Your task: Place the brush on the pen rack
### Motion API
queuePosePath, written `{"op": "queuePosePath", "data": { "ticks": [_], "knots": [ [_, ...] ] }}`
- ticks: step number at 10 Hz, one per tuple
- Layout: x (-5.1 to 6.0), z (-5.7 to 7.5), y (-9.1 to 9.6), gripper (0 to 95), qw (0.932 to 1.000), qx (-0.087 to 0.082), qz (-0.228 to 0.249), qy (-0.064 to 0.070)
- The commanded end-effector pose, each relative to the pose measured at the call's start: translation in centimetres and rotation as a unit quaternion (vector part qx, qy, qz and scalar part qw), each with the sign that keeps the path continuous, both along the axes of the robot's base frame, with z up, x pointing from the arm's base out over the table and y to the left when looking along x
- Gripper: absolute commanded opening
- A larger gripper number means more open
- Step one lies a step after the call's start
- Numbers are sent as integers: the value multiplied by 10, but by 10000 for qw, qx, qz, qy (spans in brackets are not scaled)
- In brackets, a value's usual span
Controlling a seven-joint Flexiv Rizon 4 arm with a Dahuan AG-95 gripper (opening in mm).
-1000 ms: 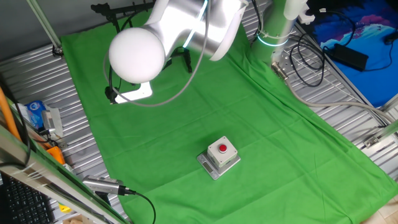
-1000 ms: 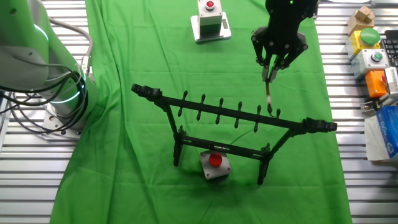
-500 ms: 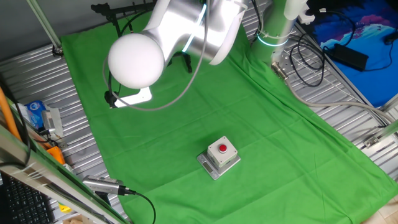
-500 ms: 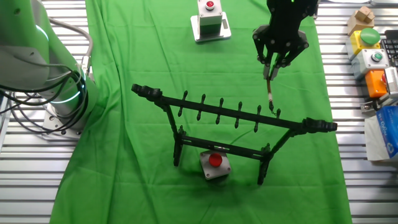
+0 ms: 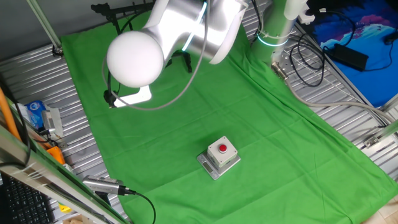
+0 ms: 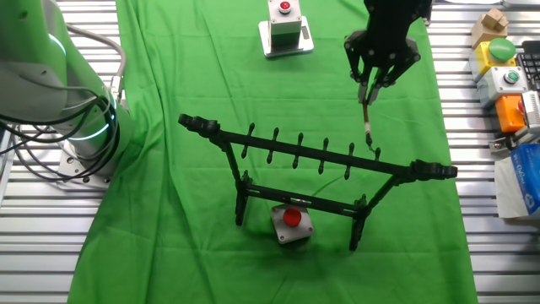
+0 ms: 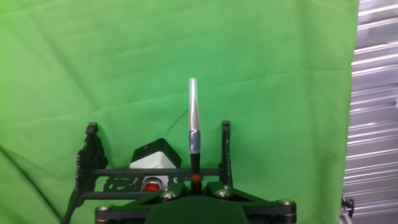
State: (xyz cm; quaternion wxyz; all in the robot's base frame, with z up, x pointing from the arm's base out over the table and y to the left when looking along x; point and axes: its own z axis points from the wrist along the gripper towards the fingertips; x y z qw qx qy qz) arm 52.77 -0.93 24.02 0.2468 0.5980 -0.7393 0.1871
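Observation:
In the other fixed view my gripper (image 6: 367, 95) is shut on the brush (image 6: 367, 122), which hangs thin and reddish-brown below the fingers. Its lower end is close to the rightmost pegs of the pen rack (image 6: 295, 152), a black frame with a pegged crossbar standing on the green cloth. I cannot tell whether they touch. In the hand view the brush (image 7: 193, 118) runs straight away from my gripper (image 7: 194, 186), pale end farthest, with the pen rack (image 7: 224, 149) beneath it. In one fixed view the arm hides the gripper and brush; only part of the pen rack (image 5: 115, 9) shows.
A grey box with a red button (image 6: 291, 224) sits under the rack's lower bar, and another (image 6: 285, 29) at the cloth's far edge. More button boxes (image 6: 506, 76) line the right side. A silver cylindrical tool with a black cable (image 5: 102, 185) lies off the cloth.
My gripper has moved slightly away from the rack's crossbar with the brush still held. The brush's lower end sits a little farther from the pegs.

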Motion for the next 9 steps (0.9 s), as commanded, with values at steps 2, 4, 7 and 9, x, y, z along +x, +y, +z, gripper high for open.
{"op": "queuePosePath", "data": {
  "ticks": [2, 4, 7, 9],
  "knots": [
    [0, 1, 4, 0, 10000, -20, 25, 28],
    [0, 2, 5, 0, 10000, -25, 43, 43],
    [3, 7, 5, 0, 9999, -67, 99, 87],
    [5, 12, 2, 0, 9998, -73, 161, 121]
  ]
}}
